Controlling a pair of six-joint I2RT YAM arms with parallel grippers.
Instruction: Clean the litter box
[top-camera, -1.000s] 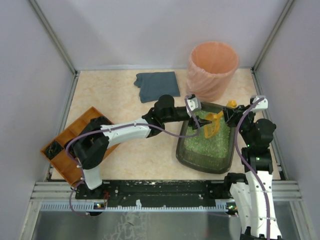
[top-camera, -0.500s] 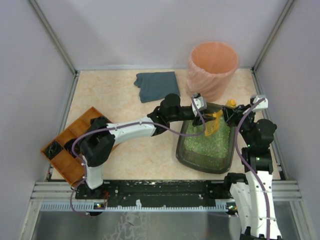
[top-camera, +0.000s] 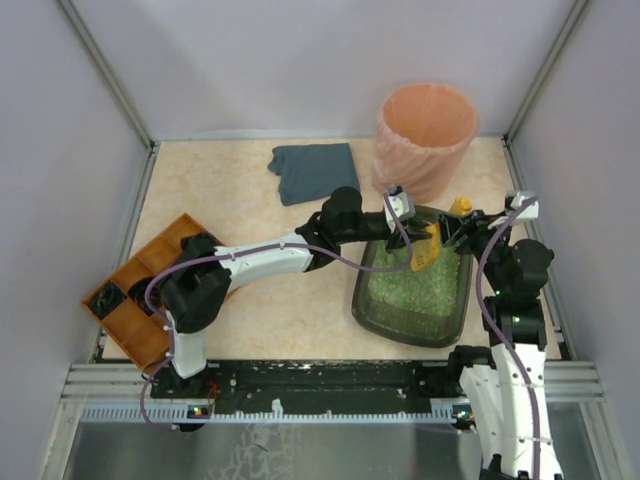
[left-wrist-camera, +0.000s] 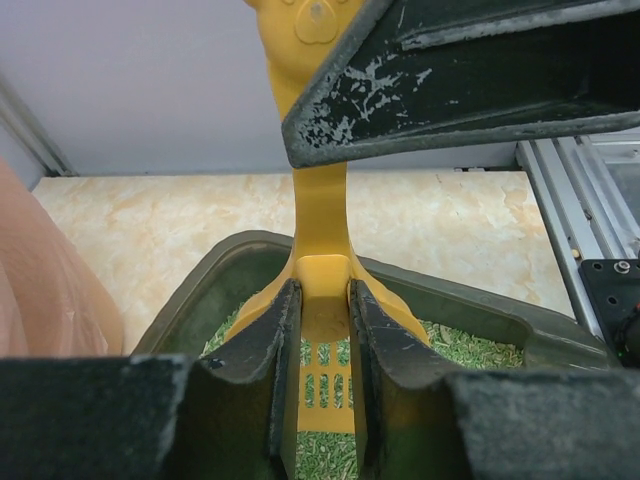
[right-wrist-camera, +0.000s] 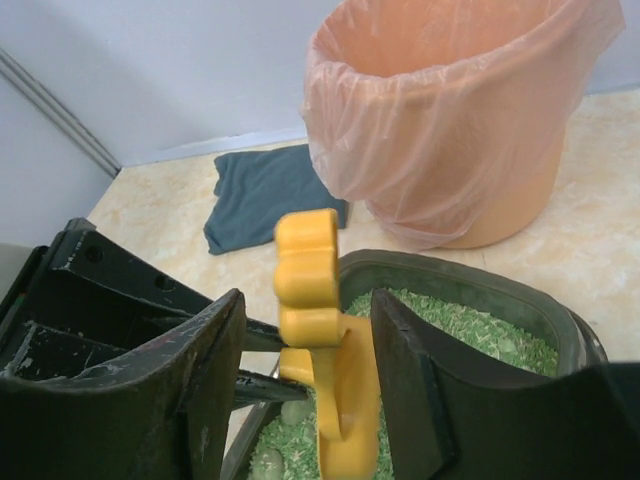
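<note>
Yellow scoop (top-camera: 424, 250) — left hand (left-wrist-camera: 322, 300) — inside litter box (top-camera: 362, 300) rim

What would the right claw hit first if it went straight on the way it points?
The yellow scoop handle, standing between the right claw's open fingers; probably the left claw, gripping it, right behind.

The table (top-camera: 230, 200) has a pale beige top with a marbled pattern. Toward its far right corner stands a tall, round, peach-coloured bin (top-camera: 425, 140). Just left of the bin, near the far edge, a dark blue-grey cloth (top-camera: 315, 172) lies loosely folded. The litter box (top-camera: 405, 333), dark grey-green with rounded corners, sits on the right side, just in front of the bin. An orange-brown wooden tray (top-camera: 125, 325) lies askew at the near-left corner, well apart from the others.
</note>
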